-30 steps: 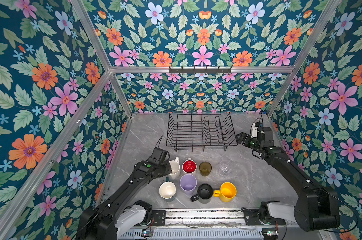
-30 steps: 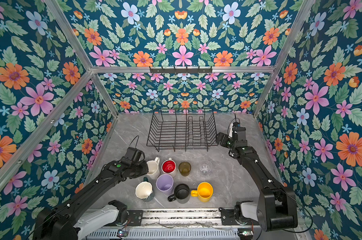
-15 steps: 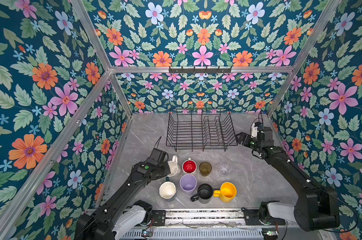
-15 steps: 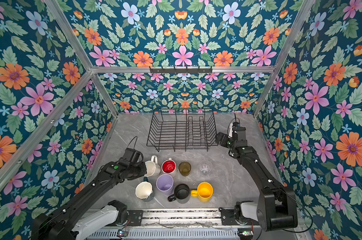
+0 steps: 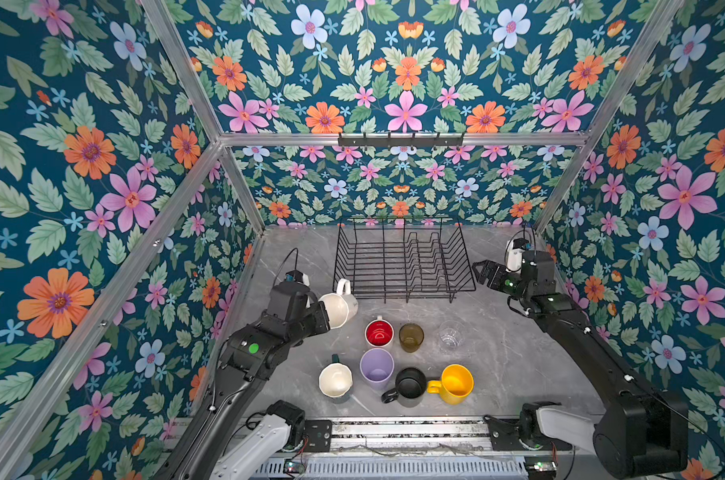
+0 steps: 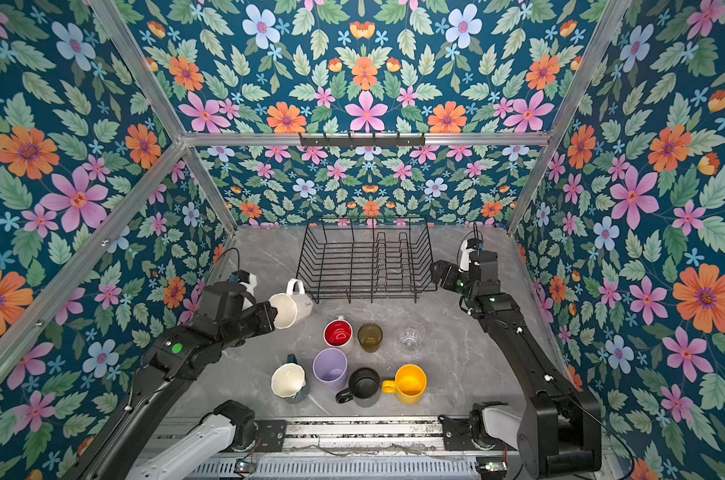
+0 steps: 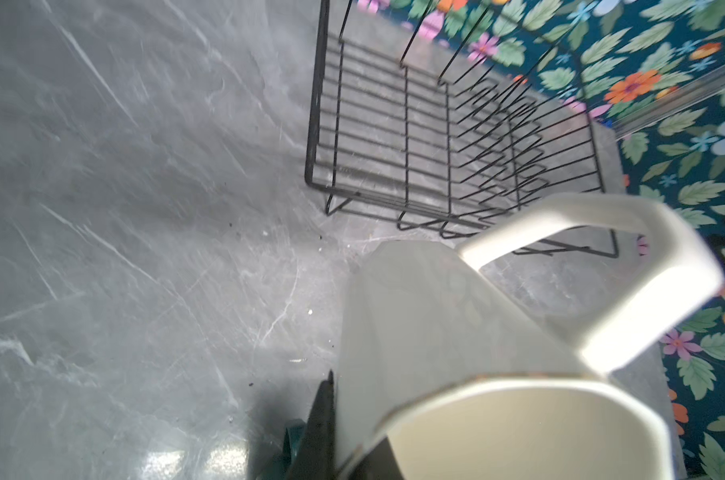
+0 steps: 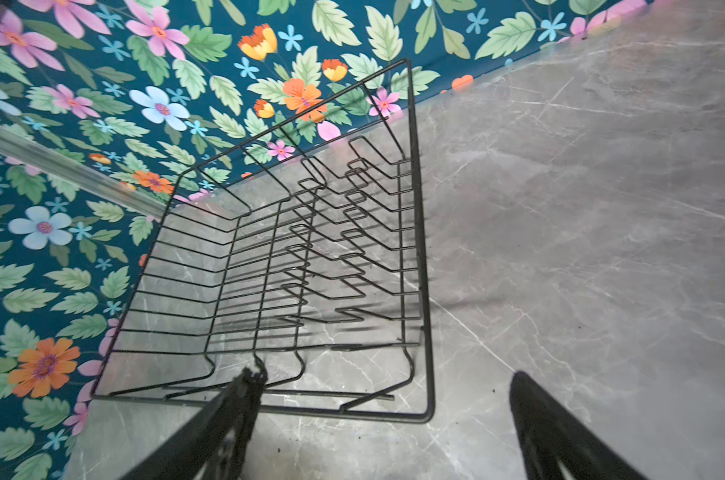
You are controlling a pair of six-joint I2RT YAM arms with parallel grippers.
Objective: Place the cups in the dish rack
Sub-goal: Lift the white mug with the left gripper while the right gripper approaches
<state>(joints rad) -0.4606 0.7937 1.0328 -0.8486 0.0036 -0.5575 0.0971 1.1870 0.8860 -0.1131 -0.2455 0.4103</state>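
Gripping the tall cream mug [image 5: 339, 306] by its rim, the left gripper [image 5: 324, 311] is clenched on the wall of the cup and carries it tipped onto its side, seemingly clear of the marble table [image 5: 498, 365]. The mug's long axis runs across the table, mouth toward the claw, base pointing at the near left corner of the dish rack [image 5: 394, 266], handle turned up. The rack lies just beyond and to the right of the mug, so the left arm looks best placed to carry it in. The right gripper [image 5: 481, 274] hangs released and empty by the rack's right end. Only the left wrist view shows the pinch itself, one dark finger [image 7: 323, 415] outside the wall of the mug [image 7: 456, 332]. Only the top views show the rest standing nearer the front: white mug with red inside [image 5: 378, 332], amber glass [image 5: 410, 337], clear glass [image 5: 450, 335], lilac tumbler [image 5: 376, 368], black mug [image 5: 410, 382], yellow mug [image 5: 456, 382], dark-green mug [image 5: 335, 378]. The right wrist view confirms that the rack [image 8: 269, 270] is empty.
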